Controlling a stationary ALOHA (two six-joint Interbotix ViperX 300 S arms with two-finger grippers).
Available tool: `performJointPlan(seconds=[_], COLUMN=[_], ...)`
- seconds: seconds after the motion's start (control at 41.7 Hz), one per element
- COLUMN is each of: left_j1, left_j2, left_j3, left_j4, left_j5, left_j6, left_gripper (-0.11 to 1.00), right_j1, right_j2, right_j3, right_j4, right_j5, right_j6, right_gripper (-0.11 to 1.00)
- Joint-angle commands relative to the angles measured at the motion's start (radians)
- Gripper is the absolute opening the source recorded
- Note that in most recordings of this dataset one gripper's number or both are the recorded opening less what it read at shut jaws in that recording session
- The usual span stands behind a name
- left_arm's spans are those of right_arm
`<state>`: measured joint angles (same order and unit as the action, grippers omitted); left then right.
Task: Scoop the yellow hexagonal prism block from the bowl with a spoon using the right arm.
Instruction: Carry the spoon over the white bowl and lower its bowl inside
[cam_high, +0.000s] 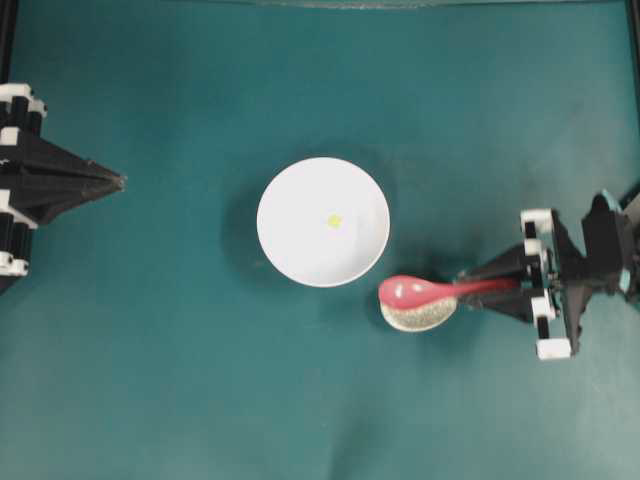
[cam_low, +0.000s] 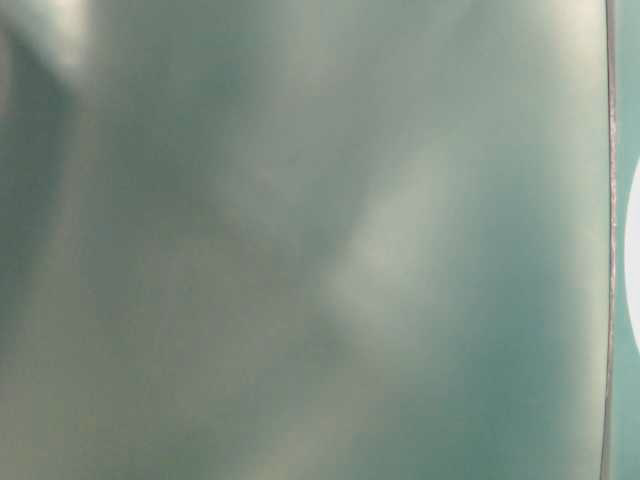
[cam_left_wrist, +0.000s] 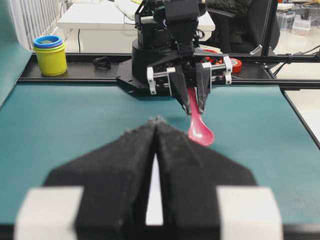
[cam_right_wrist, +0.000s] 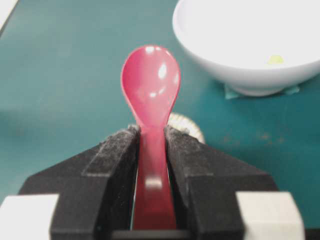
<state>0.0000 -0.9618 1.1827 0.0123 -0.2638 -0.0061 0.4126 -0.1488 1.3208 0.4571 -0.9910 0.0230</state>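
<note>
The white bowl (cam_high: 290, 225) stands mid-table with the tiny yellow hexagonal prism block (cam_high: 335, 221) lying inside it, right of its centre. My right gripper (cam_high: 487, 286) is shut on the handle of the pink-red spoon (cam_high: 420, 291), and the scoop points left toward the bowl, just off its lower right rim. In the right wrist view the spoon (cam_right_wrist: 151, 82) sticks out between the right gripper (cam_right_wrist: 151, 131) jaws, with the bowl (cam_right_wrist: 240, 70) and the block (cam_right_wrist: 274, 59) ahead to the right. My left gripper (cam_high: 118, 181) is shut and holds nothing at the far left.
A small speckled oval spoon rest (cam_high: 420, 317) lies under the spoon's scoop, and it peeks out behind the fingers as the spoon rest (cam_right_wrist: 189, 123) in the right wrist view. The table-level view is a teal blur. Stacked cups (cam_left_wrist: 50, 54) stand beyond the table's far edge.
</note>
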Motion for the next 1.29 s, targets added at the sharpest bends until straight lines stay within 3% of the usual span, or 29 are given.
performJointPlan(seconds=[0.0,0.144,0.264,0.479,0.743,0.982,1.27], left_j1=[0.0,0.0,0.0,0.0,0.0,0.0,0.0], left_j2=[0.011,0.009,0.009,0.009,0.009,0.009,0.009], left_j3=[-0.015,-0.015,-0.015,-0.015,-0.015,-0.015,-0.015], left_j4=[0.003,0.002,0.002,0.002,0.003,0.002,0.002], left_j5=[-0.012,-0.012,-0.012,-0.011,-0.006,-0.003,0.04], left_j6=[0.0,0.0,0.0,0.0,0.002,0.002,0.0], left_gripper=[0.0,0.0,0.0,0.0,0.0,0.0,0.0], right_j1=[-0.04,-0.124,-0.216,-0.365,-0.497,-0.569,-0.594], right_j2=[-0.075,-0.167,-0.238,-0.262,-0.19,-0.078,0.048], right_j3=[-0.032,-0.095,-0.187,-0.373,-0.558,-0.732,-0.887], right_j4=[0.005,0.002,0.0,-0.002,-0.003,-0.006,-0.1], right_j5=[0.097,0.314,0.571,0.974,1.295,1.569,1.798], right_j6=[-0.028,-0.1,-0.167,-0.239,-0.235,-0.218,-0.14], right_gripper=[0.22,0.22,0.22,0.22,0.22,0.22,0.22])
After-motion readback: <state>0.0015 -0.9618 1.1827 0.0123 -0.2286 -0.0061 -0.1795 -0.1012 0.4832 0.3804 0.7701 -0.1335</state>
